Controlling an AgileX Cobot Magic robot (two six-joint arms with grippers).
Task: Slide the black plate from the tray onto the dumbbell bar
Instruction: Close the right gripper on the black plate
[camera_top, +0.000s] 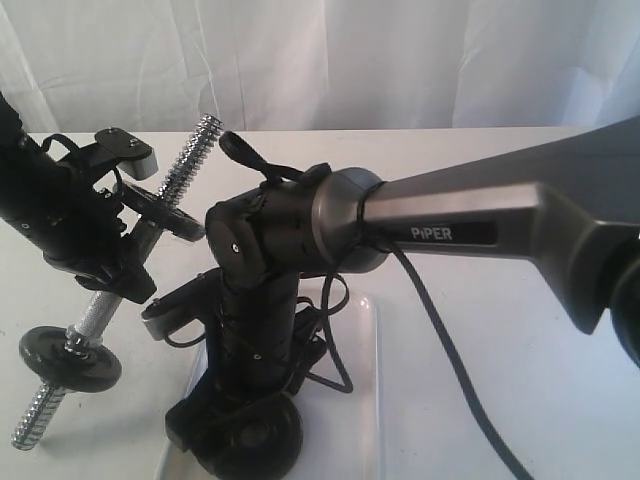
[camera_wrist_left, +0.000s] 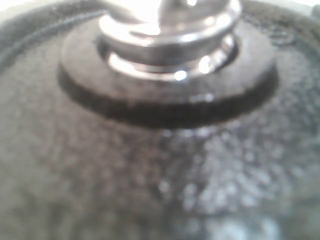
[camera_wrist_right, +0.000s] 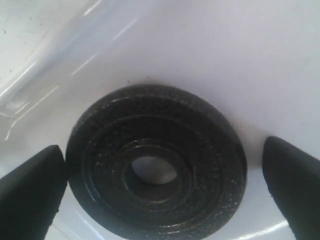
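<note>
Robotics lab test bench: a plain white desk (camera_top: 480, 340) backed by a pleated white curtain (camera_top: 400, 60), with two robot arms (camera_top: 270, 240) over it, one bearing a PiPER label (camera_top: 440, 232).

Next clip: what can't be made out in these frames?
Left gripper: jaws hidden by the left arm, exterior view; left wrist view is only a blurred disc and collar.
Tray: near end cut off at exterior view's bottom edge; right arm covers much.
Dumbbell bar: middle hidden behind left arm, exterior view.
</note>
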